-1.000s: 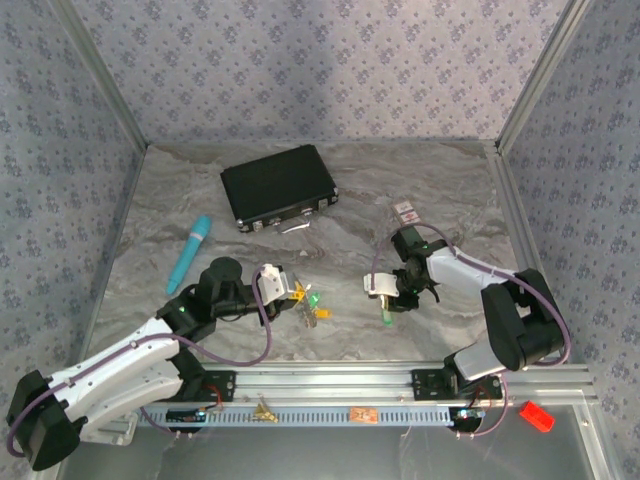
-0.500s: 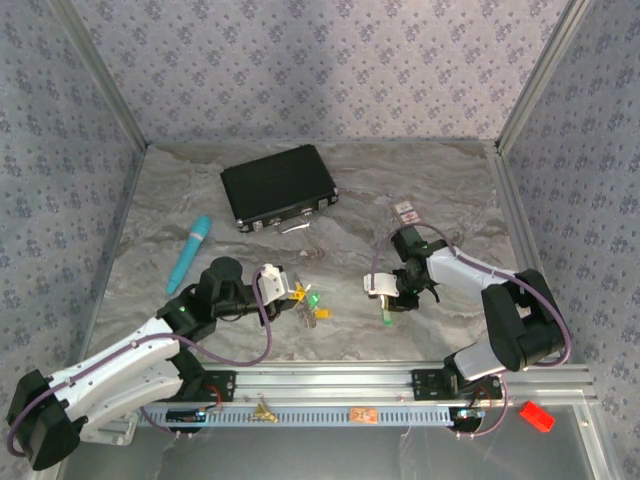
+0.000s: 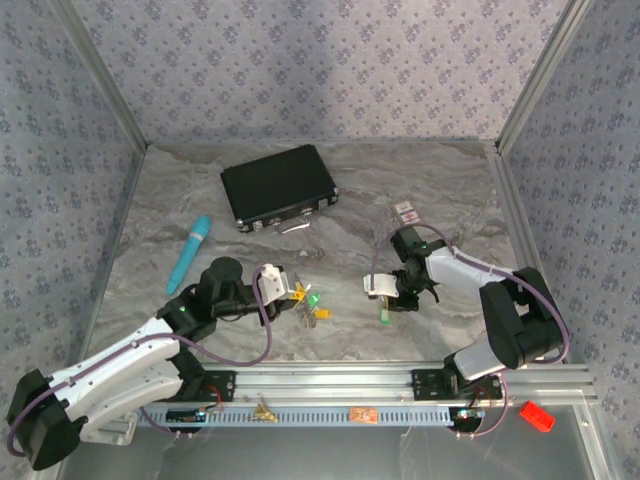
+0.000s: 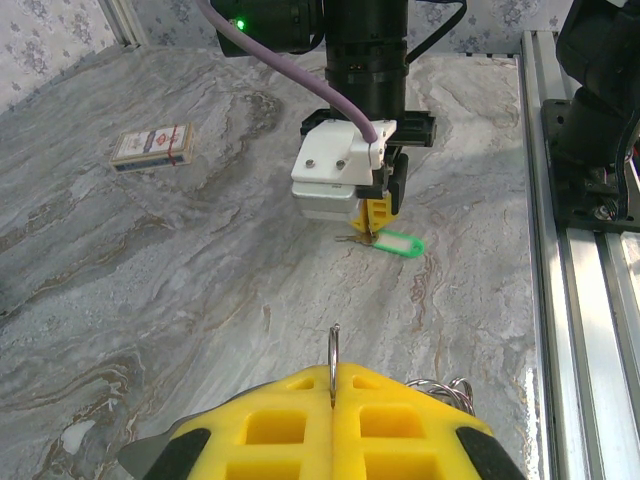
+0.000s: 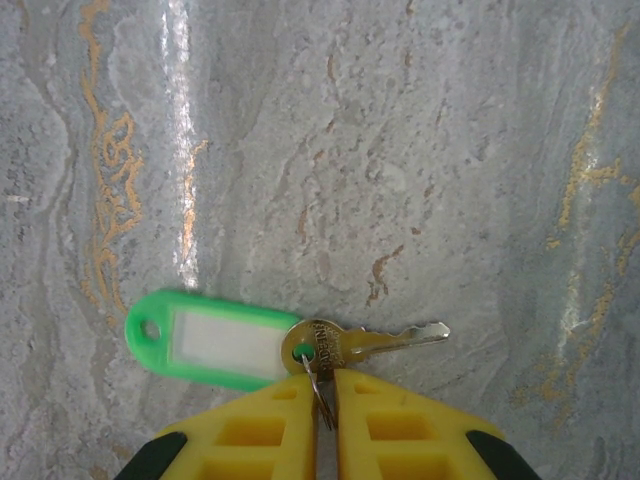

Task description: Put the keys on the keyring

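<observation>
Small metal key with a green plastic tag (image 5: pixel 340 345) lies flat on the grey marbled worktop (image 5: pixel 400 150). My right fingers (image 5: pixel 305 392) have just narrowed around its little wire loop but don't pinch it yet, so I judge it not yet ready to lift. My left fingers (image 4: pixel 315 385) stay pressed together, holding the thin silvery keyring (image 4: pixel 334 350) upright, well apart from the key.

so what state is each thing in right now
black rectangular case: closed, lying flat
teal plastic cylinder: lying on its side
thin silvery metal ring: upright, pinched in shut left jaws
brass key with green plastic tag: lying flat, its small ring between part-open right jaws
</observation>
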